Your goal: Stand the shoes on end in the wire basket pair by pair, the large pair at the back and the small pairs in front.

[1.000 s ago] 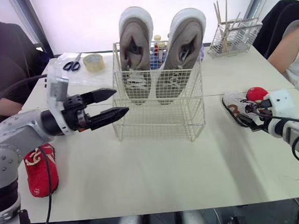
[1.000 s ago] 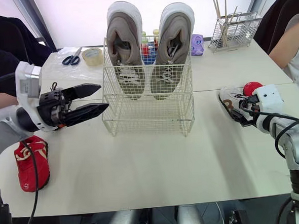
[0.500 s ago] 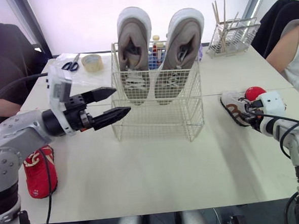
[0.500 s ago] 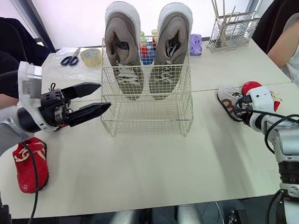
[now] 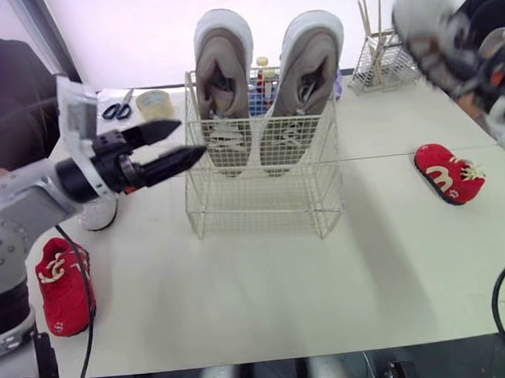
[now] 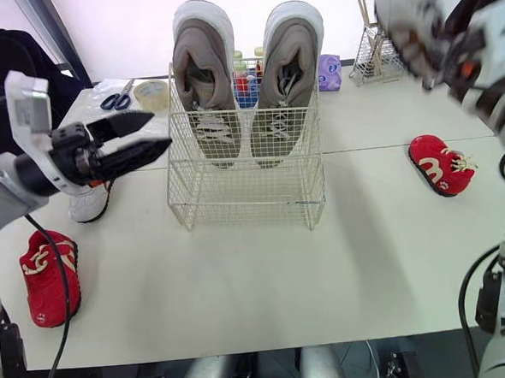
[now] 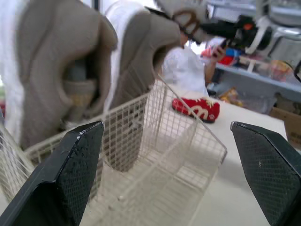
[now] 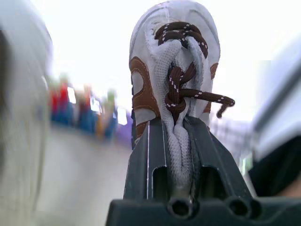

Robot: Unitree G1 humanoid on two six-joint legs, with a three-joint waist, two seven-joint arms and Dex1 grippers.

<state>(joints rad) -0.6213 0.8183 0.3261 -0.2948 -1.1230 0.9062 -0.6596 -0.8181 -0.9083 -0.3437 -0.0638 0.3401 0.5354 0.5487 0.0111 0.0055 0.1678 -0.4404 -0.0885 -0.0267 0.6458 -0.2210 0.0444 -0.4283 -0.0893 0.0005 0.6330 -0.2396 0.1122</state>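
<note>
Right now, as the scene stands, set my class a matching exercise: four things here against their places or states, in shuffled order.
Things: 1 large grey pair; 2 brown-laced white shoe; 3 left gripper; 4 scissors.
Places or states: A clamped in the right gripper; B open, beside the wire basket; C on end in the wire basket; D on the table, back left.
Pairs: 1-C; 2-A; 3-B; 4-D.

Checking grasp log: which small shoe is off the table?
The brown-laced white shoe, gripped in the right hand; both red shoes and the other white shoe lie on the table.
</note>
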